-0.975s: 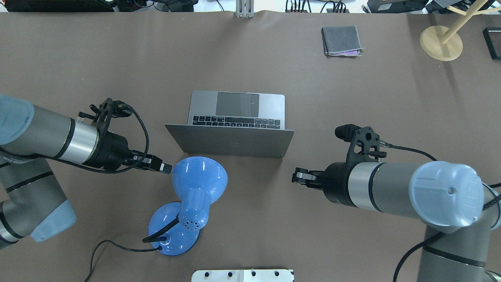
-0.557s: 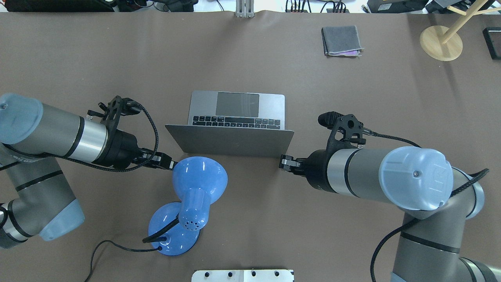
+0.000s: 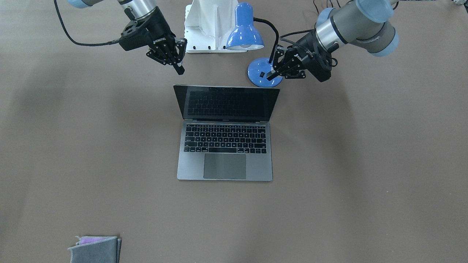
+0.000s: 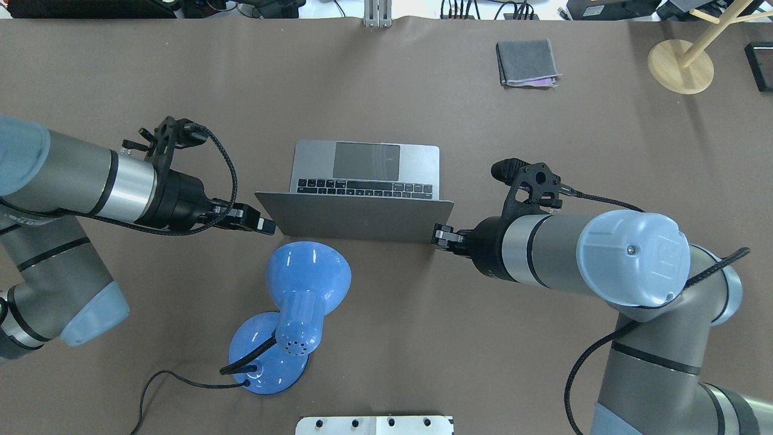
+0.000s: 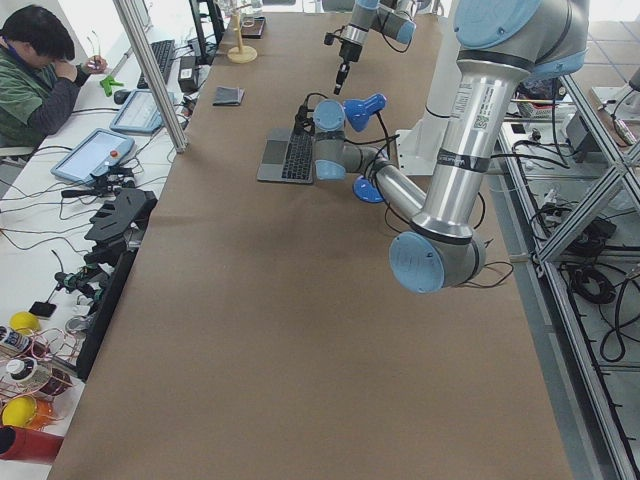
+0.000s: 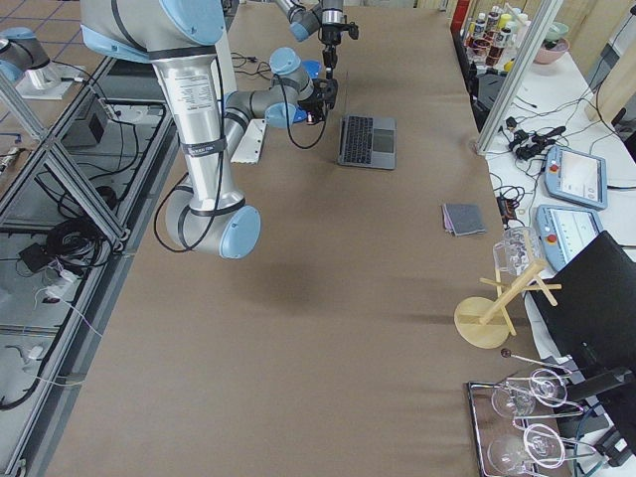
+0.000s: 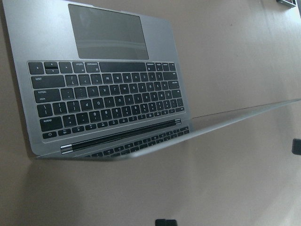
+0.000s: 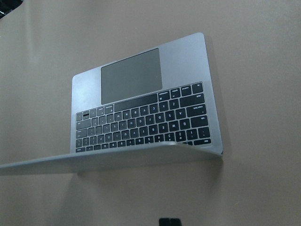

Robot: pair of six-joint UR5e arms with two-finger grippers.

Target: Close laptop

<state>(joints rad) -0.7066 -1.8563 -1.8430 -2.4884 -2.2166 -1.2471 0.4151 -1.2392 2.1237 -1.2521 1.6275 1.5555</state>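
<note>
Laptop open, closing not begun; both grippers sit behind the lid, fingers pinched together, holding nothing.

The laptop (image 4: 356, 217) sits mid-surface (image 4: 386, 90) with its base flat, keyboard and trackpad exposed, and the lid standing up, tilted slightly back toward the robot, so the whole fold-down is left to do. The left gripper (image 4: 269, 227) is just beside the lid's back at its left corner, with the blue lamp (image 4: 308, 275) close on the robot's side. The right gripper (image 4: 435, 234) is just beside the back at the right corner. Both look narrowed to a closed tip and grasp nothing. Whether either tip actually touches the lid cannot be told. My read: both are set to push the lid forward and down.
</note>
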